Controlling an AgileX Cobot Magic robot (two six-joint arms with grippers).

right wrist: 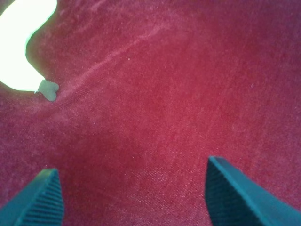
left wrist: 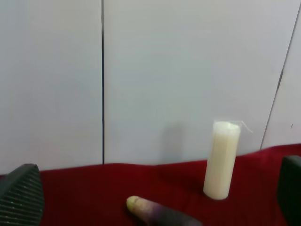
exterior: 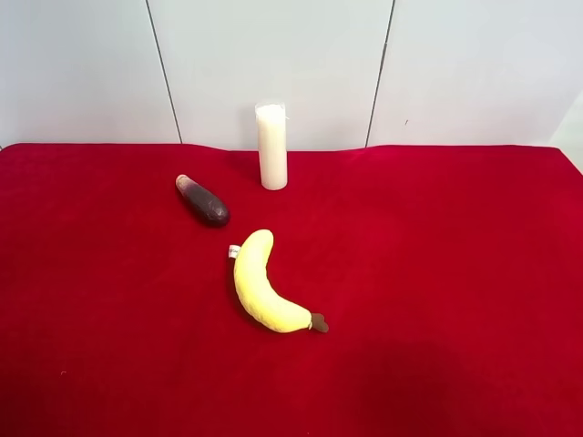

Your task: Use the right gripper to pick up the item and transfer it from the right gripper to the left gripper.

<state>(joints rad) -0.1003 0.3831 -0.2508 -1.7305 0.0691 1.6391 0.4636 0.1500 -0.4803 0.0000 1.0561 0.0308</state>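
Exterior high view: the eggplant [exterior: 202, 200] is seen lying on the red cloth [exterior: 437, 273] left of candle [exterior: 271, 146] and banana [exterior: 262, 284], untouched, while the right gripper [right wrist: 134, 197] is partly open and the left gripper [left wrist: 155, 197] is spread open, both empty.

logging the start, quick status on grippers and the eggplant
Right gripper partly open, empty, over bare cloth. Left gripper open, empty. Eggplant untouched on the red cloth. Banana and candle nearby, not touching it.
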